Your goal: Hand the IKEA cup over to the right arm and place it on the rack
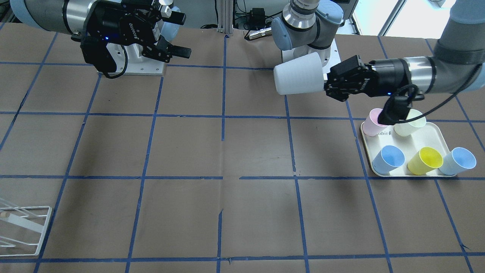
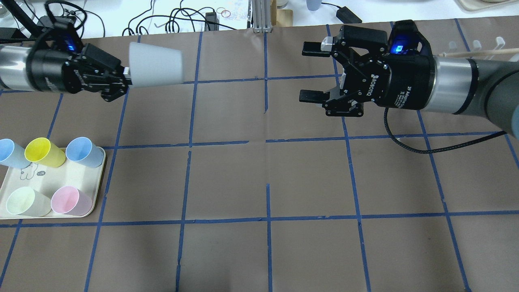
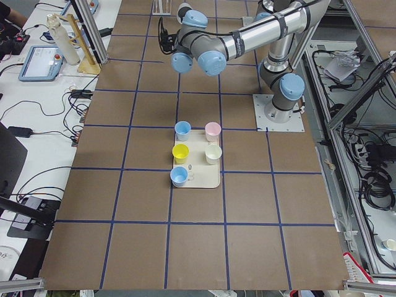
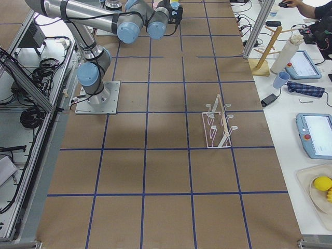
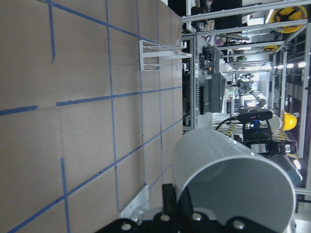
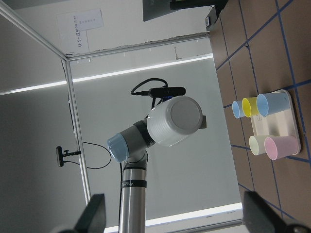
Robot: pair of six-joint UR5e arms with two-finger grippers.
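Note:
My left gripper (image 2: 123, 79) is shut on the rim of the IKEA cup (image 2: 156, 65), a pale grey tumbler. It holds the cup on its side above the table, base pointing at the right gripper. The cup also shows in the front view (image 1: 299, 74), the left wrist view (image 5: 233, 174) and the right wrist view (image 6: 175, 120). My right gripper (image 2: 309, 72) is open and empty, facing the cup across a wide gap; it also shows in the front view (image 1: 181, 35). The white wire rack (image 1: 22, 227) stands on the robot's right side, also in the exterior right view (image 4: 219, 127).
A cream tray (image 2: 97, 178) on the robot's left holds a yellow cup (image 2: 42, 152), a pink cup (image 2: 69, 200), a pale green cup (image 2: 24, 201) and a blue cup (image 2: 83, 151). Another blue cup (image 2: 10, 152) lies at its edge.

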